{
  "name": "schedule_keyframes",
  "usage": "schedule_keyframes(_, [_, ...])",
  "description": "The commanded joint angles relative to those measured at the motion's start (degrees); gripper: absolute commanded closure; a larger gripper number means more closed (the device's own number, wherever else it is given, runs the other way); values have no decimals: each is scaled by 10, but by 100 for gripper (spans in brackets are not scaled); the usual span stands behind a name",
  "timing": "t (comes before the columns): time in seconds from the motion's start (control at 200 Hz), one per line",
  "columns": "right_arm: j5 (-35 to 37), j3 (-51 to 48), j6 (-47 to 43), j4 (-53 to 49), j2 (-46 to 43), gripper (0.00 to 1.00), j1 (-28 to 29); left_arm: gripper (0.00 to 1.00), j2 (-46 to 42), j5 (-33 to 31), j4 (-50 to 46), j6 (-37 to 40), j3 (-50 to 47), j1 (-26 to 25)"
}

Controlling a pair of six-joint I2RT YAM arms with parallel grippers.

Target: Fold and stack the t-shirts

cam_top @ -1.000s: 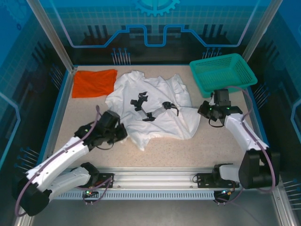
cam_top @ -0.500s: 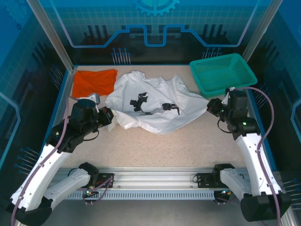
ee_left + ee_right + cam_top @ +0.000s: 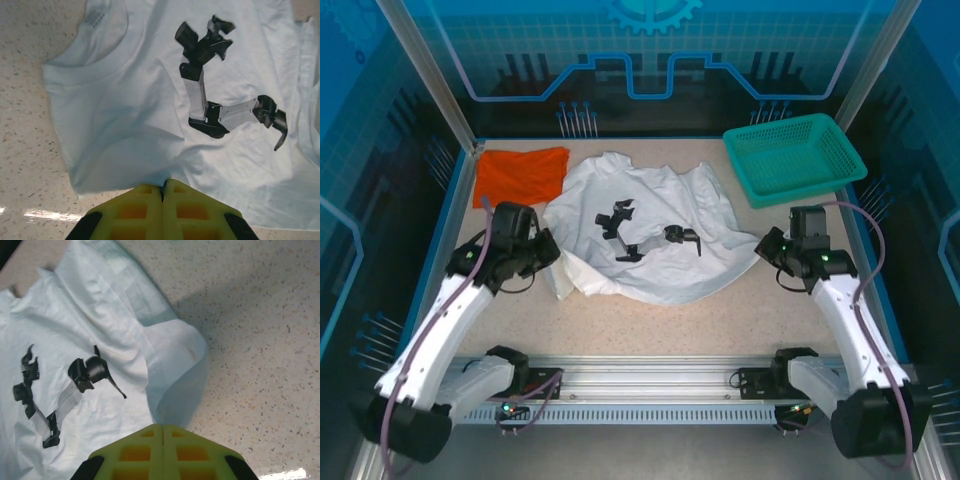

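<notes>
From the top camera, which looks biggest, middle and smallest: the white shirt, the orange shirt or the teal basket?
1. white shirt, clearly biggest
2. teal basket
3. orange shirt, smallest

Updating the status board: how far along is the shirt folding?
Done: the plain orange-red cloth t-shirt at the far left looks folded flat. In hand: left pincer and right pincer shut on opposite edges of the large white cloth t-shirt, unfolded. Left: fold it, stack both.
</notes>
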Motion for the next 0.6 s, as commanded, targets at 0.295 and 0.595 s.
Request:
schedule_keyframes(0.295, [-126,730,65,-57,506,100,13,100,474,268,131,-69,601,136])
schedule_keyframes(0.595, [-85,706,-21,-21,269,100,51,100,224,249,201,48,651,88])
